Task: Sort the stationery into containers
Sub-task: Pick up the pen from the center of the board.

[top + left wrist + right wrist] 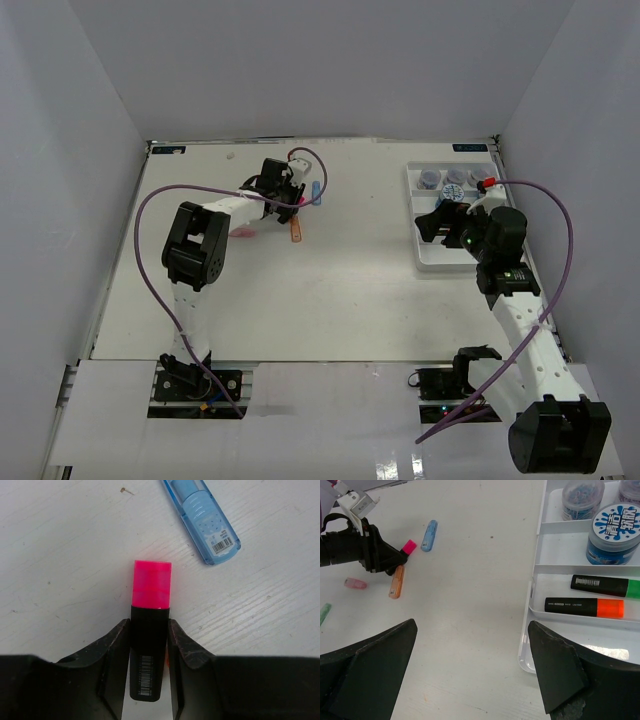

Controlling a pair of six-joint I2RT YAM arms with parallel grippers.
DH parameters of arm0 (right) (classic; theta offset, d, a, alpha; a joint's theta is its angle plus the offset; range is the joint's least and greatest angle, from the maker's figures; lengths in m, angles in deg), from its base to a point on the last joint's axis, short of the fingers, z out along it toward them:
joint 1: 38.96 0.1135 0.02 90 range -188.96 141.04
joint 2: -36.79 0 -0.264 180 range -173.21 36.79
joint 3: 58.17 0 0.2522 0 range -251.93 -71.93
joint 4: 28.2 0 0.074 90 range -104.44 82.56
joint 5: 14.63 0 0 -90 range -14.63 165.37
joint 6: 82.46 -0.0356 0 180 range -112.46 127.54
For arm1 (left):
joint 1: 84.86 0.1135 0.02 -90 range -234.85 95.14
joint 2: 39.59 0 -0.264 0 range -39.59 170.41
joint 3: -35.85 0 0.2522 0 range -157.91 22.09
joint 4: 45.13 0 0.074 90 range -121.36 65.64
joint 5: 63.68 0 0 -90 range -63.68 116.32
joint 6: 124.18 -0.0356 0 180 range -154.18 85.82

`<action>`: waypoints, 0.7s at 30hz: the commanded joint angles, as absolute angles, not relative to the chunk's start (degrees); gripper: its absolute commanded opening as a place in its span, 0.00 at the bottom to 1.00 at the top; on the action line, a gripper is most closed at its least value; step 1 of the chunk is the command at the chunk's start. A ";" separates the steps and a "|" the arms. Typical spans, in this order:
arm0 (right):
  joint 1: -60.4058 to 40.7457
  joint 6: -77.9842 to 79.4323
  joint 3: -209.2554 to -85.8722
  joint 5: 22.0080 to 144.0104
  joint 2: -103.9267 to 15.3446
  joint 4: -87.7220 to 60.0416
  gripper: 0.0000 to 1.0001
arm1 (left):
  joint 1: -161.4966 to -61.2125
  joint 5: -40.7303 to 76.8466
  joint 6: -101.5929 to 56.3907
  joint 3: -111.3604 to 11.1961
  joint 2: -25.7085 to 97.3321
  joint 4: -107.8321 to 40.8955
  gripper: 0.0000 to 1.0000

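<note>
A black highlighter with a pink cap lies on the table. My left gripper is shut on its black barrel, and the cap pokes out ahead of the fingers. From above, this gripper is at the far left-centre. A pastel blue highlighter lies just beyond it. The white tray at the right holds two black highlighters, green-capped and orange-capped, and round jars. My right gripper hangs open and holds nothing, by the tray's left edge.
Loose on the table near the left gripper are a pastel orange highlighter, a pastel pink one and a pale green one. White walls enclose the table on three sides.
</note>
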State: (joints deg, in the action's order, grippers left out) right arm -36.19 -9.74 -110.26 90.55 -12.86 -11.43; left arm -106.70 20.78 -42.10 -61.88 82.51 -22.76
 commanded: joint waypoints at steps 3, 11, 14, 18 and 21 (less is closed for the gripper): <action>-35.62 -8.02 -109.64 91.01 -12.34 -13.64 0.98 | -106.04 23.41 -43.93 -60.62 81.96 -23.10 0.37; -34.56 -6.97 -109.46 91.27 -12.34 -13.73 0.98 | -104.45 27.70 -45.60 -57.37 74.95 -26.70 0.27; -33.60 -6.88 -110.16 93.20 -12.87 -13.73 0.98 | -104.45 27.64 -46.05 -56.40 71.86 -26.97 0.26; -30.36 -6.79 -112.62 94.62 -14.36 -13.47 0.98 | -104.54 23.35 -44.91 -54.64 64.84 -26.44 0.24; -27.63 -6.61 -115.69 95.23 -16.64 -11.98 0.98 | -106.03 19.82 -43.24 -52.19 56.94 -25.92 0.22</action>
State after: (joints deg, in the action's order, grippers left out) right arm -30.03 -7.82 -110.89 93.17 -15.35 -11.04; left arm -104.45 24.25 -44.42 -53.24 67.34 -24.95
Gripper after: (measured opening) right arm 0.984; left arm 0.411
